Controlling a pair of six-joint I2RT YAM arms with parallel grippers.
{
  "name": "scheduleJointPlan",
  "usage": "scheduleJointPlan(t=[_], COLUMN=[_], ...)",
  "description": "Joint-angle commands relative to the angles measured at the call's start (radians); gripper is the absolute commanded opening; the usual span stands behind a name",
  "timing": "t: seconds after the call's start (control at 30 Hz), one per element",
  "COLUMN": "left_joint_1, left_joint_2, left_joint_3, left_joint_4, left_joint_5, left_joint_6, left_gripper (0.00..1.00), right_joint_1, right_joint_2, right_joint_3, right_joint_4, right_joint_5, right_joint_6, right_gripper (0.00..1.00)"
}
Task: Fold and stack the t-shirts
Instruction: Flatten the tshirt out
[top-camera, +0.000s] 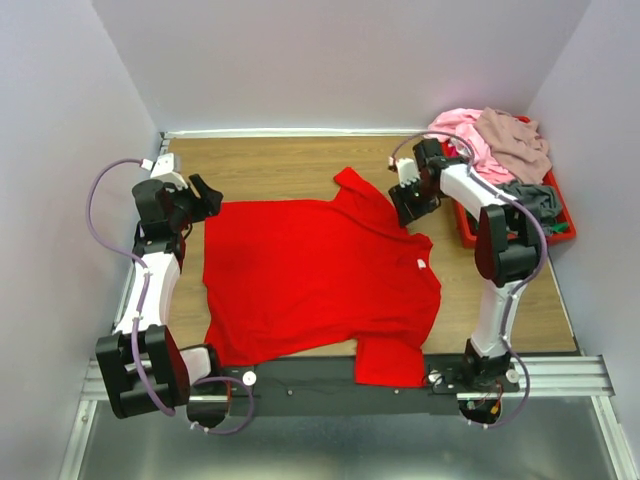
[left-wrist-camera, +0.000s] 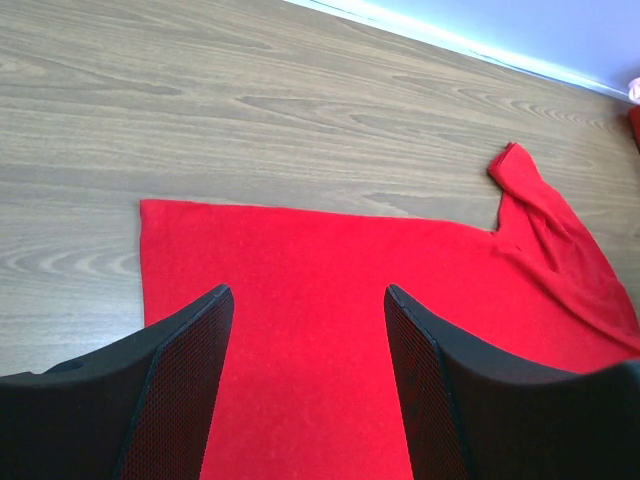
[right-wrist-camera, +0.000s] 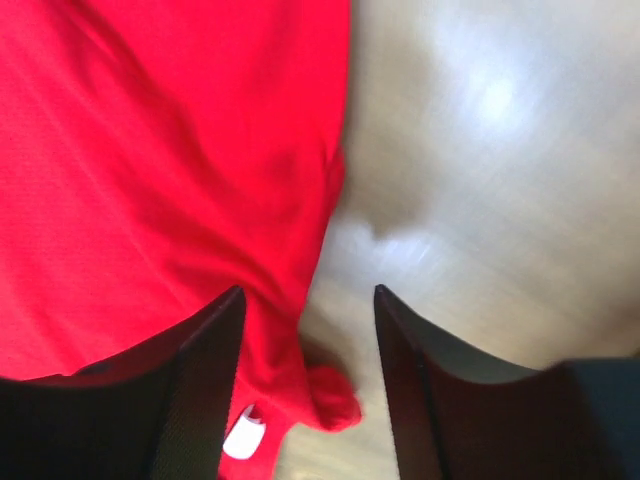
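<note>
A bright red t-shirt (top-camera: 310, 275) lies spread flat on the wooden table, its white neck label (top-camera: 421, 263) toward the right. My left gripper (top-camera: 208, 195) hovers open over the shirt's far left corner; in the left wrist view its jaws (left-wrist-camera: 305, 295) stand wide above flat red cloth (left-wrist-camera: 300, 250). My right gripper (top-camera: 410, 212) is at the shirt's upper right edge. Its jaws (right-wrist-camera: 309, 292) are open in the right wrist view, with a bunched fold of red fabric (right-wrist-camera: 150, 150) and the label (right-wrist-camera: 243, 437) lying loose between them. Pink (top-camera: 462, 130), mauve-beige (top-camera: 515, 140) and grey (top-camera: 535, 198) shirts are piled at the back right.
The piled shirts sit in a red plastic tray (top-camera: 468, 232) just right of my right arm. One sleeve (top-camera: 385, 365) hangs over the table's near edge onto the black rail. Walls close in on the left, back and right.
</note>
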Motion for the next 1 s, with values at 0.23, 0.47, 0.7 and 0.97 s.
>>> scheduleJointPlan(t=[0.23,0.47,0.7,0.97], left_joint_1=[-0.003,-0.004,-0.004,-0.004], left_joint_2=[-0.009,0.008,0.034,0.045], left_joint_3=[-0.013,-0.009,-0.008,-0.006], left_joint_4=[0.011,0.011,0.01,0.001], left_joint_5=[0.011,0.011,0.011,-0.008], left_joint_6=[0.007,0.005,0.007,0.014], left_gripper=[0.7,0.7,0.7,0.69], right_joint_1=[0.001,0.004,0.004,0.011], right_joint_2=[0.454,0.584,0.68,0.768], right_joint_3=[0.63,0.799,0.888,0.974], right_joint_4=[0.011,0.092,0.159,0.223], right_joint_5=[-0.312,-0.269,-0.359,-0.423], right_joint_6=[0.237,0.376,0.465,0.562], right_gripper=[0.66,0.66,0.65,0.62])
